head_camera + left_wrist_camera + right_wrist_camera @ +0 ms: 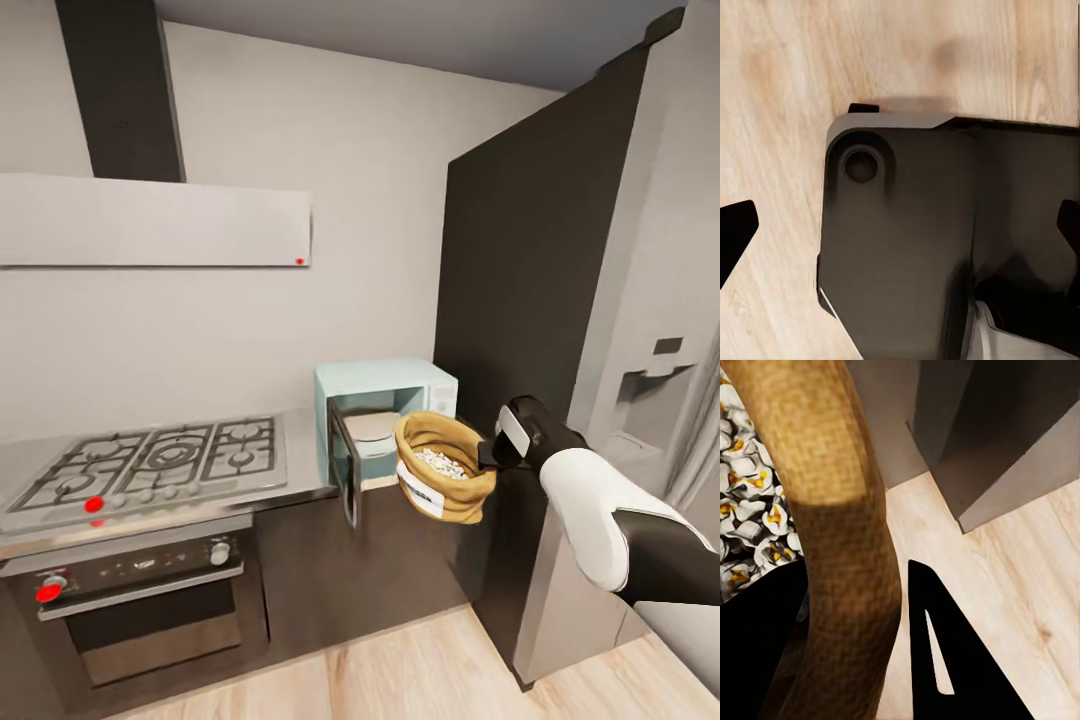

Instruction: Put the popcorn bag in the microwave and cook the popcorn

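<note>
right arm [600,520]: white and black, reaches in from the right of the head view toward the microwave
right gripper [492,452]: clenched on the rolled rim of the popcorn bag; in the right wrist view one black finger [945,660] sits outside the rim, the other dark finger [757,652] inside the bag
popcorn bag [441,480]: orange-brown sack, held in the air, tilted, mouth up, white label facing down-front; just in front of the open microwave, not on the worktop; rim close-up [832,510] in the right wrist view
popcorn [440,463]: white pieces with yellow centres heaped inside the bag; also seen at [750,510]
left gripper [900,240]: two dark fingertips at the view's edges, wide apart, released, nothing between them; under it a dark part of the robot's body [915,247] over the wood floor [780,75]
floor [420,670]: light wood planks, below the bag
microwave [385,420]: pale mint-blue, on the right end of the worktop, against a tall dark cabinet
microwave door [347,465]: swung open toward the left, edge-on to the camera
inside microwave: pale cavity with a round plate [372,430]
worktop [300,470]: grey steel slab, carries the hob and microwave
gas hob [160,462]: black grates, left of the microwave, red dot at its front
oven [140,600]: below the hob, bar handle, red knob at left
tall dark cabinet [520,330]: right of the microwave
range hood [150,215]: pale, on the wall above the hob
</note>
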